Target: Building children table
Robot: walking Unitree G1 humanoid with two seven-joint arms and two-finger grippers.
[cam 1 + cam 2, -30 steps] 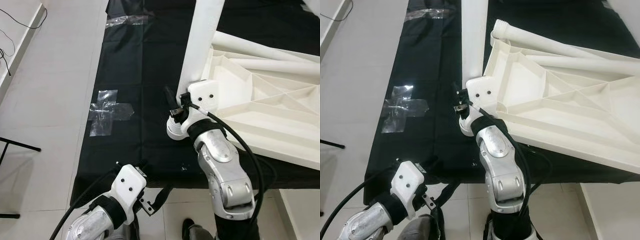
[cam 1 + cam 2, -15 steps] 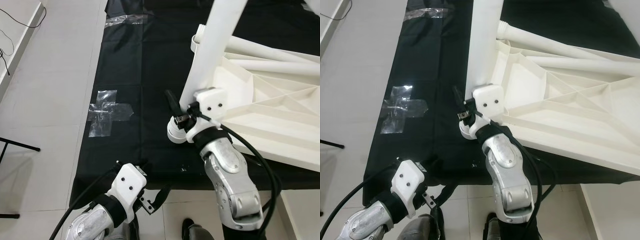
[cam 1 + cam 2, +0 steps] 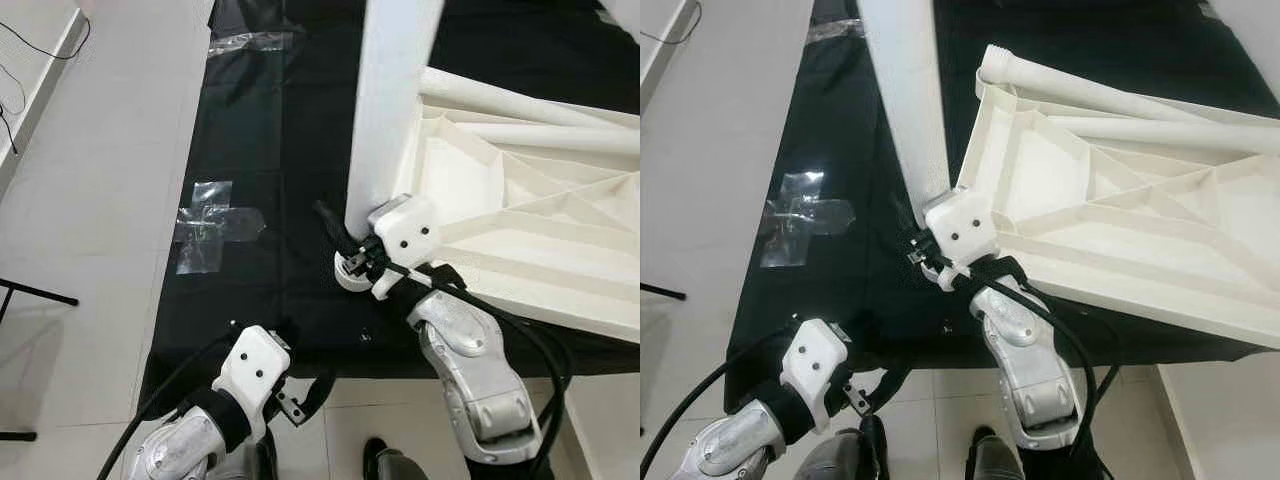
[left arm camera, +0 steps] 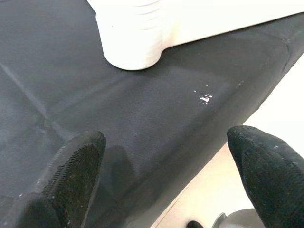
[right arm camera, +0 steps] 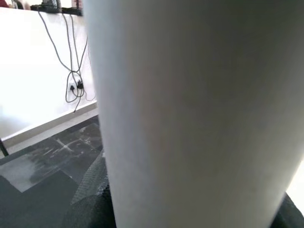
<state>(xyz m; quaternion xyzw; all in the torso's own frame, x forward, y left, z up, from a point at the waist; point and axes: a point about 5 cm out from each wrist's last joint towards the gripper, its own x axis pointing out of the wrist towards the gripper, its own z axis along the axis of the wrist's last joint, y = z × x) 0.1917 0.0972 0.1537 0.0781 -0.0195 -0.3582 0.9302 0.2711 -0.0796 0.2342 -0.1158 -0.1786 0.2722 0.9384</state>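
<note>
Right gripper [image 3: 345,245] clamped on the white cylindrical plastic table leg [image 3: 390,100].
The leg stands nearly upright at the near-left corner of the white ribbed plastic tabletop [image 3: 520,230] lying on the black cloth-covered table [image 3: 270,150]. The left gripper [image 4: 161,185] is wide open and empty over the cloth's near edge.

Matt white plastic table leg [image 3: 385,110] & ribbed tabletop [image 3: 520,230] on matt black cloth [image 3: 260,150]; glossy clear tape [image 3: 215,225].

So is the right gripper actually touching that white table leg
Touching. In the right wrist view the white leg sits right between the right gripper's black fingers, pressed against them with no gap; the left eye view shows it clamped near the leg's lower end.
</note>
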